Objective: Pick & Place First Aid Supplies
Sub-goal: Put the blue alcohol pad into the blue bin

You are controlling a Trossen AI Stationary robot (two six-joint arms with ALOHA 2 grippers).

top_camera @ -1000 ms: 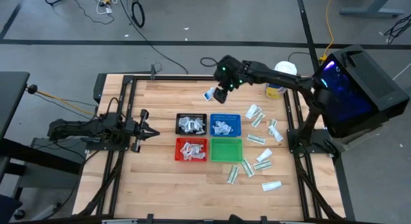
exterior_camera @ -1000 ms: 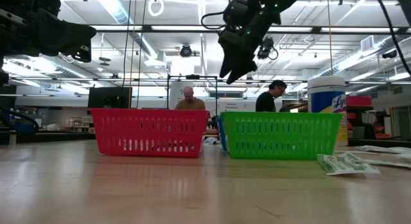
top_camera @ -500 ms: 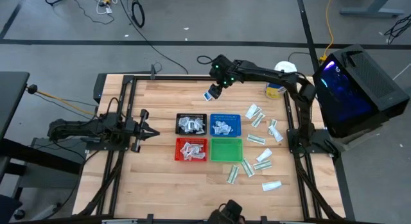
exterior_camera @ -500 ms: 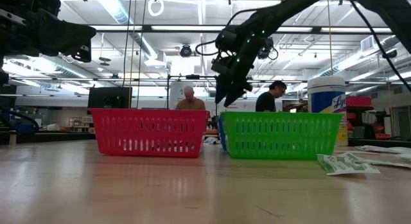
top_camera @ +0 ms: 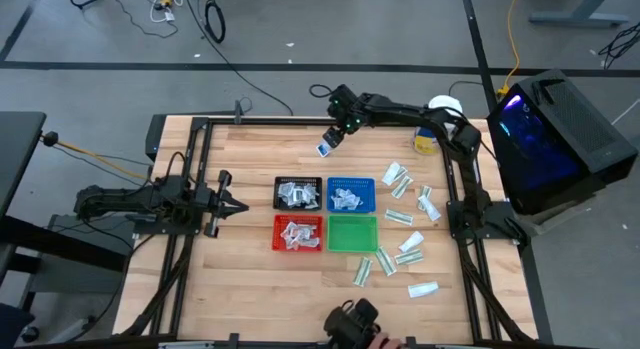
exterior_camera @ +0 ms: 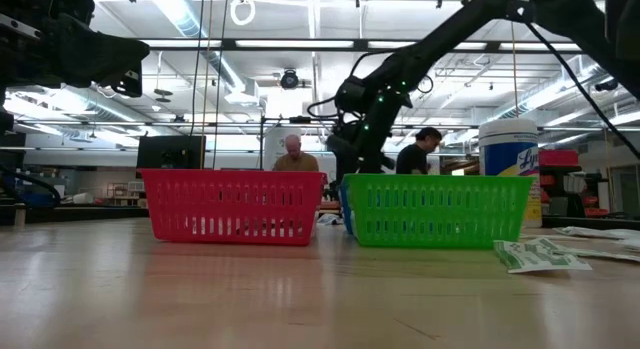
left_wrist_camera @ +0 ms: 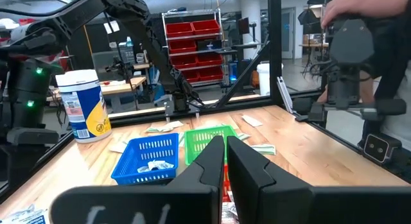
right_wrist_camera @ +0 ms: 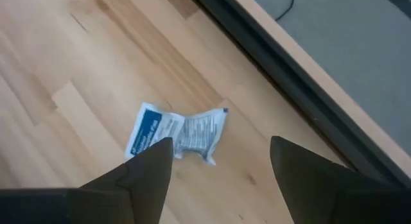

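The right gripper point(top_camera: 336, 135) hangs over the top centre of the worktop point(top_camera: 250, 269) in the high view, just above a lone white-and-blue packet point(top_camera: 325, 148) that lies apart from the rest, near the worktop's top edge. In the right wrist view the packet point(right_wrist_camera: 176, 132) sits flat and a little crumpled on the wood, showing between the two dark fingers point(right_wrist_camera: 144, 169) and slightly toward the left one; its long axis runs roughly across the gap, from one finger toward the other. The fingers stand well apart with nothing in them. The right arm is plainly the nearer one. As I judge it, the coming move depends on dropping straight down with the packet centred in the gap, perhaps with a small shift toward the left finger.

The left gripper point(top_camera: 222, 199) waits at the left middle of the high view, fingers together and empty, well apart from the packet.

The black point(top_camera: 298, 193), blue point(top_camera: 351, 195) and red point(top_camera: 298, 233) trays below already hold packets; the green tray point(top_camera: 352, 232) looks empty.
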